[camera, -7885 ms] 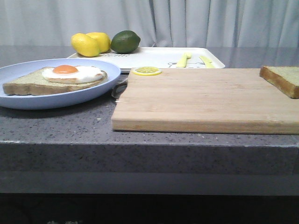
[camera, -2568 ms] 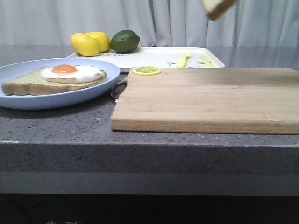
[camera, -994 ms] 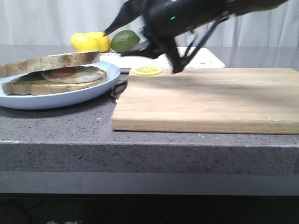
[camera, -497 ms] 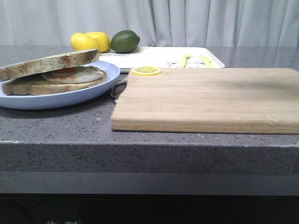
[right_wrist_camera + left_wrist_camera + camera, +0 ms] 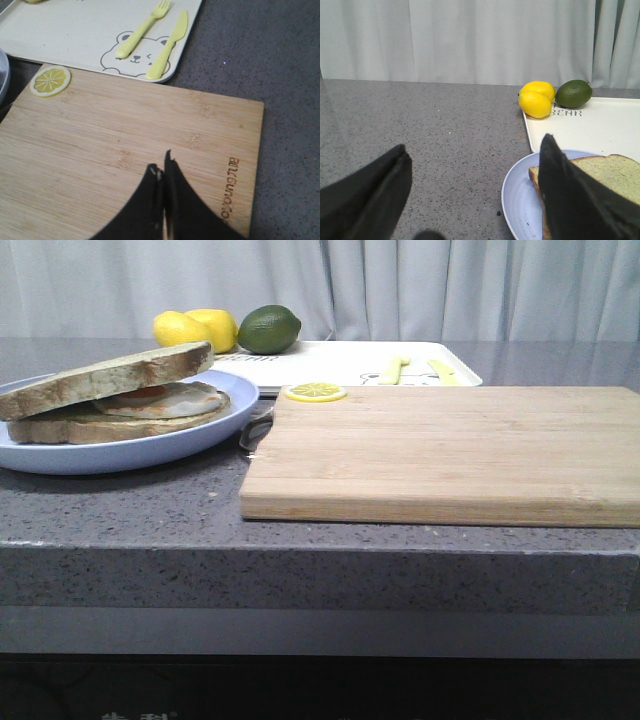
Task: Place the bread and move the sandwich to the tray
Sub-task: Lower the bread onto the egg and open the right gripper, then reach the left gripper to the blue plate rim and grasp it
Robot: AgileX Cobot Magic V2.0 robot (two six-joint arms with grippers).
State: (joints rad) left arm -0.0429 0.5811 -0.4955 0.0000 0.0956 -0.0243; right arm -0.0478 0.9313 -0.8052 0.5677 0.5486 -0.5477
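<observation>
The bread [image 5: 110, 375] lies tilted on top of the fried egg [image 5: 170, 398] and the lower slice, and together they form the sandwich [image 5: 120, 425] on the pale blue plate [image 5: 150, 447] at the left. Behind it lies the white tray [image 5: 340, 362]. Neither gripper shows in the front view. My left gripper [image 5: 473, 142] is open and empty above the counter, beside the plate [image 5: 520, 195] and the bread [image 5: 615, 170]. My right gripper [image 5: 160, 162] is shut on nothing, above the wooden cutting board [image 5: 100, 140].
The cutting board [image 5: 440, 450] fills the middle and right, with a lemon slice [image 5: 315, 392] on its far left corner. Two lemons [image 5: 195, 330] and a lime [image 5: 268, 328] sit at the tray's far left. A yellow fork [image 5: 142, 27] and knife [image 5: 167, 45] lie on the tray [image 5: 75, 30].
The bread has gone from the board's right end, through the air, onto the egg on the plate. The right arm, over the board earlier, has left the front view.
</observation>
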